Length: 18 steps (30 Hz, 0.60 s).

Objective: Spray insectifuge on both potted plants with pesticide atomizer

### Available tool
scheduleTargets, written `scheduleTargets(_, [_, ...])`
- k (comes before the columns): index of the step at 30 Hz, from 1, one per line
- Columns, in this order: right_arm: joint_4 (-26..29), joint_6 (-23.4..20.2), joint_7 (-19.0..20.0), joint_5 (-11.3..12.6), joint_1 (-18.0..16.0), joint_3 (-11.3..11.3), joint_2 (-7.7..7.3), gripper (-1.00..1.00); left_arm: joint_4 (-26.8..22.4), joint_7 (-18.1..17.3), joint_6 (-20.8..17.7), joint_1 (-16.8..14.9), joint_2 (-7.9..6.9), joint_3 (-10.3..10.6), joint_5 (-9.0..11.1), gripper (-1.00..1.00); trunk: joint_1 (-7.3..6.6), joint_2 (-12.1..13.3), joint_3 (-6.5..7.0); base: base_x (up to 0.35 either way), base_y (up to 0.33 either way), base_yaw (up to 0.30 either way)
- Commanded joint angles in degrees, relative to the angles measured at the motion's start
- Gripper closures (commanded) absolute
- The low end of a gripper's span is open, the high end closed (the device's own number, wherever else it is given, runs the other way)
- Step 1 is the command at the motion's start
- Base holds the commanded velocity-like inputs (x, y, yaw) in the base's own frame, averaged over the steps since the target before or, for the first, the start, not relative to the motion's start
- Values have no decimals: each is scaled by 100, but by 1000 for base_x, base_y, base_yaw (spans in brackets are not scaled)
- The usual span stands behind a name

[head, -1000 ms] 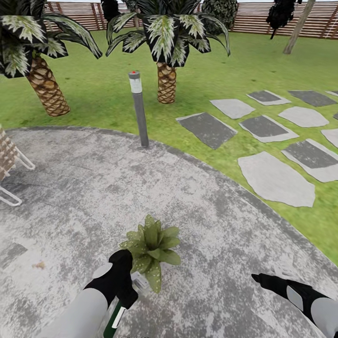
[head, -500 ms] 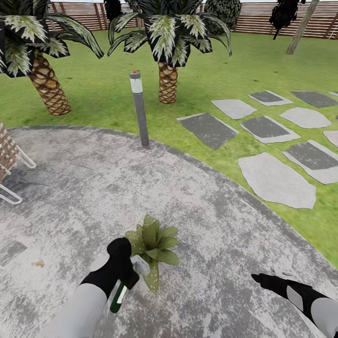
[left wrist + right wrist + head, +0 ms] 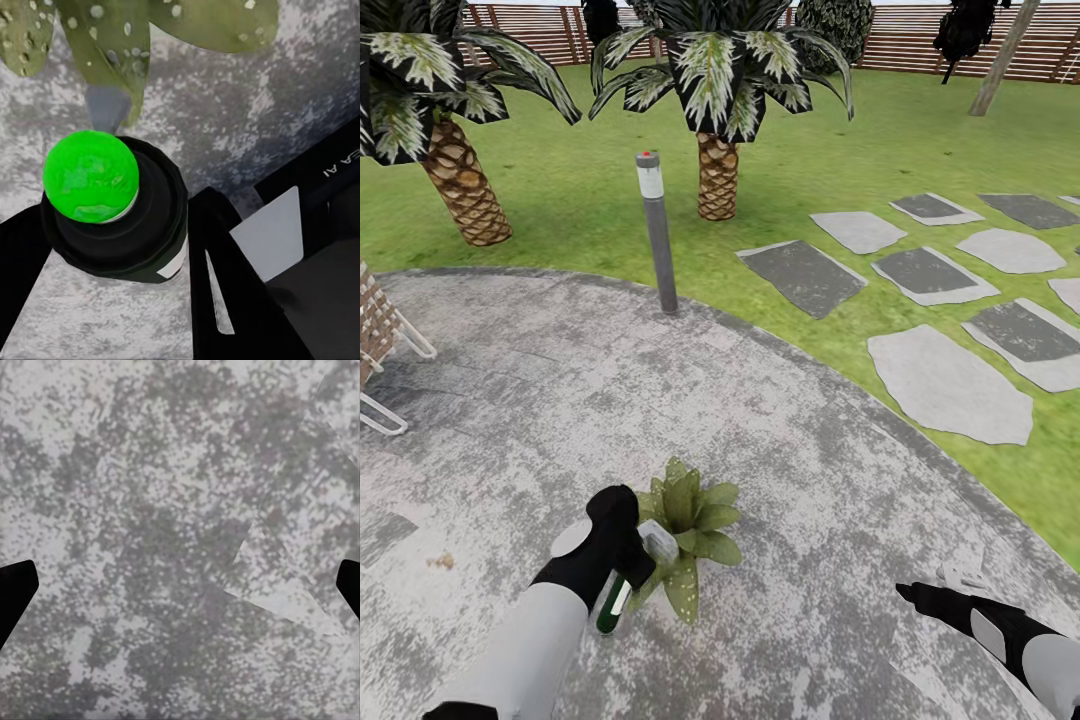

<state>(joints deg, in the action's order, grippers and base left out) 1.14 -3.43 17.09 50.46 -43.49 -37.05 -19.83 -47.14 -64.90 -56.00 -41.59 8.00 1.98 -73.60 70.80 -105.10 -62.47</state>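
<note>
Head view: left gripper grips the atomizer, bottle slanting down and away from the plant, white spray head touching its near leaves. Plant sits on the patio; right gripper, jaws parted, hangs well apart.

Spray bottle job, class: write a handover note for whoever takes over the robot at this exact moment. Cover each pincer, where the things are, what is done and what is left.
Left pincer: shut on the spray bottle, white head pointed at the potted plant.
Right pincer: open, holding nothing, low over the paved patio.
Things: the plant sits on the patio right beside the bottle head; pale specks dot its leaves in the left wrist view.
Done: bottle picked up and brought to this plant; some spray has landed.
Left: whether the plant is fully covered cannot be told, so check it, then find and spray the second potted plant.
</note>
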Motion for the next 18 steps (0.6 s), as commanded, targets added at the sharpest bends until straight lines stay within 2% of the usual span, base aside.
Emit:
scheduleTargets(1, [5, -30, 14, 61, -2, -40, -4, -100, -6, -58, -34, -75, 0, 4, -56, 100, 0, -2, -4, 0, 0, 0])
scheduleTargets(10, [7, -29, 13, 61, -2, -40, -4, -100, -6, -59, -39, -447, -1, 4, -64, 100, 0, -2, -4, 0, 0, 0])
scheduleTargets(15, [6, -29, 13, 61, -2, -40, -4, -100, -6, -86, -42, -514, 7, 4, -67, 100, 0, -2, -4, 0, 0, 0])
scheduleTargets(18, [9, -33, 13, 61, -2, -40, -4, -100, -6, -411, -65, -543, 13, 4, -72, 100, 0, -2, -4, 0, 0, 0])
